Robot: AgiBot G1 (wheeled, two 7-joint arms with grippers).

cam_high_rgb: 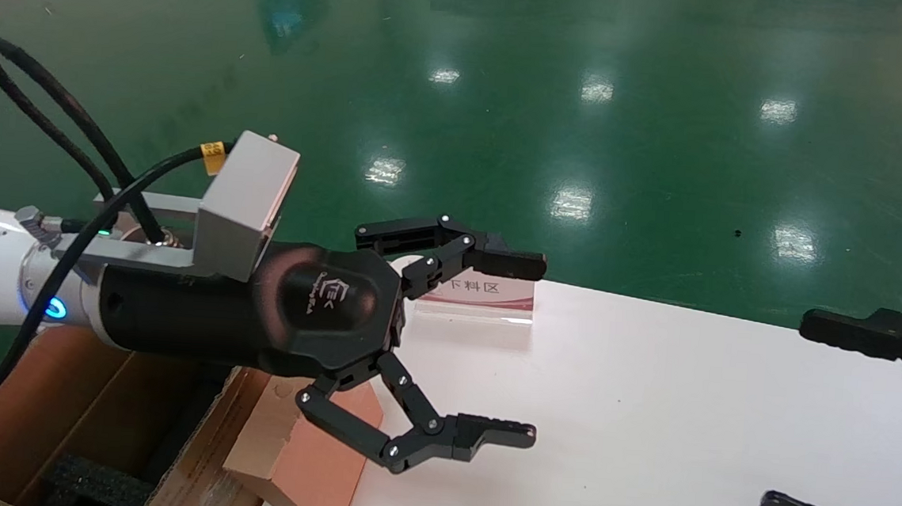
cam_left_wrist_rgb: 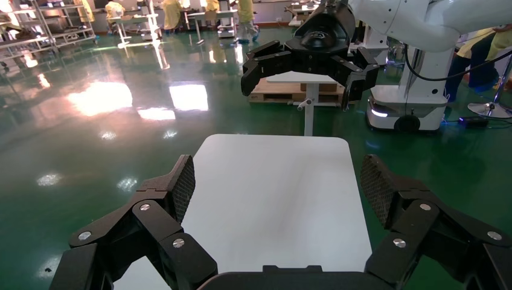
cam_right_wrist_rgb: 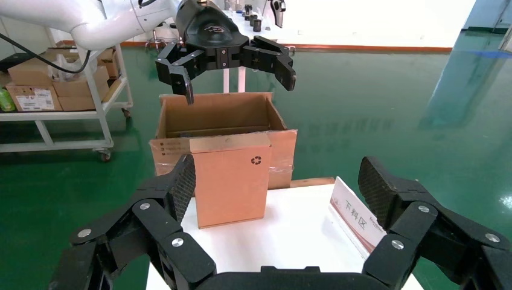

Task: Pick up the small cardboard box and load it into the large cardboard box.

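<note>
The small cardboard box (cam_right_wrist_rgb: 230, 178), pinkish-brown with a black recycling symbol, stands on edge at the left end of the white table (cam_high_rgb: 645, 425). It also shows in the head view (cam_high_rgb: 310, 453). Right behind it is the large cardboard box (cam_right_wrist_rgb: 211, 115), open, with black foam inside (cam_high_rgb: 97, 482). My left gripper (cam_high_rgb: 531, 350) is open and empty, held in the air above and just right of the small box. My right gripper (cam_high_rgb: 787, 411) is open and empty over the table's right end, facing the small box from a distance.
A small sign (cam_high_rgb: 480, 295) with red print stands at the table's far edge; it also shows in the right wrist view (cam_right_wrist_rgb: 356, 217). Green floor surrounds the table. A trolley with boxes (cam_right_wrist_rgb: 42, 90) and another robot base (cam_left_wrist_rgb: 410, 109) stand farther off.
</note>
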